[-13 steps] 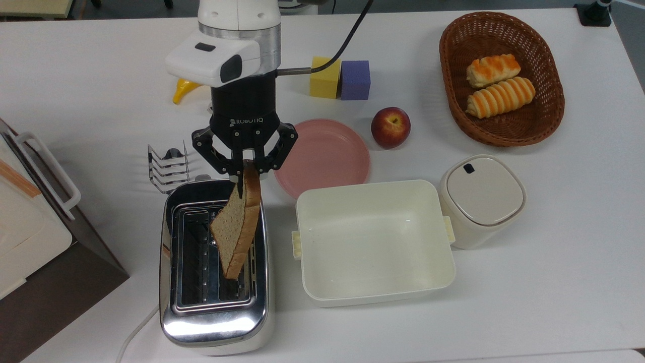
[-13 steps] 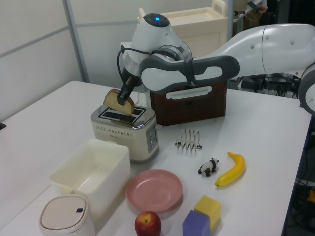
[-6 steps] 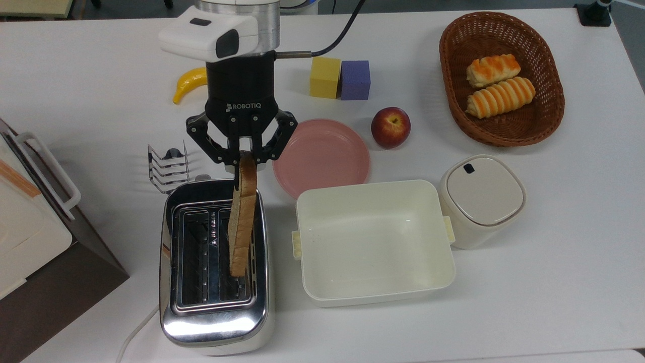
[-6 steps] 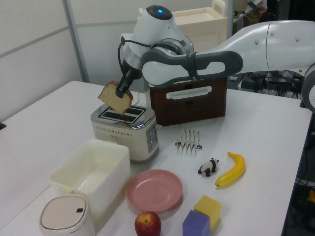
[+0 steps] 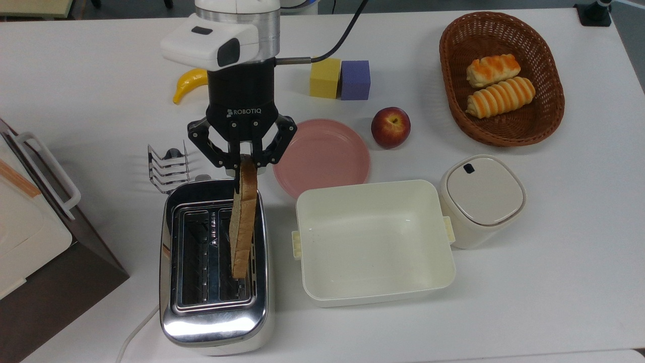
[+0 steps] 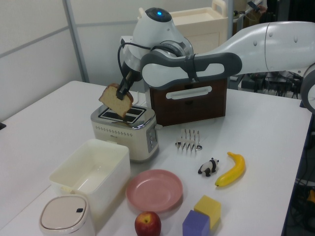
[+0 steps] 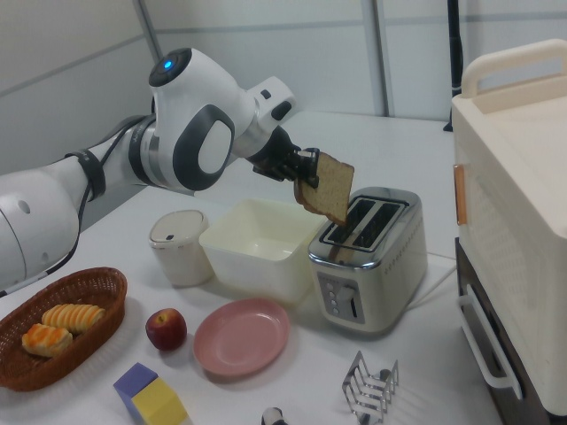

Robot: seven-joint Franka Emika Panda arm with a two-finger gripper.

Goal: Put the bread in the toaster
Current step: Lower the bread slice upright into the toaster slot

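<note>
The bread (image 5: pixel 243 222) is a brown slice hanging edge-on in the top view, above the slot of the toaster (image 5: pixel 214 322) on the top view's right. My gripper (image 5: pixel 243 169) is shut on the slice's upper end, at the toaster's far end. In the left view the bread (image 6: pixel 116 100) tilts, its lower corner just above the toaster (image 6: pixel 125 132), with the gripper (image 6: pixel 123 91) on its top edge. The right view shows the gripper (image 7: pixel 306 166) holding the bread (image 7: pixel 326 189) slanted over the chrome toaster (image 7: pixel 368 257).
A white open container (image 5: pixel 375 297) sits right beside the toaster, a pink plate (image 5: pixel 322 156) and wire toast rack (image 5: pixel 167 169) behind it. An apple (image 5: pixel 390 127), lidded jar (image 5: pixel 481 199), basket (image 5: pixel 453 106) of rolls, banana (image 5: pixel 189 83), two blocks (image 5: pixel 340 78) and a brown cabinet (image 5: pixel 60 272) surround.
The slice has turned from face-showing and tilted to edge-on over the slot on the top view's right. The gripper rose and twisted slightly, then settled a little lower.
</note>
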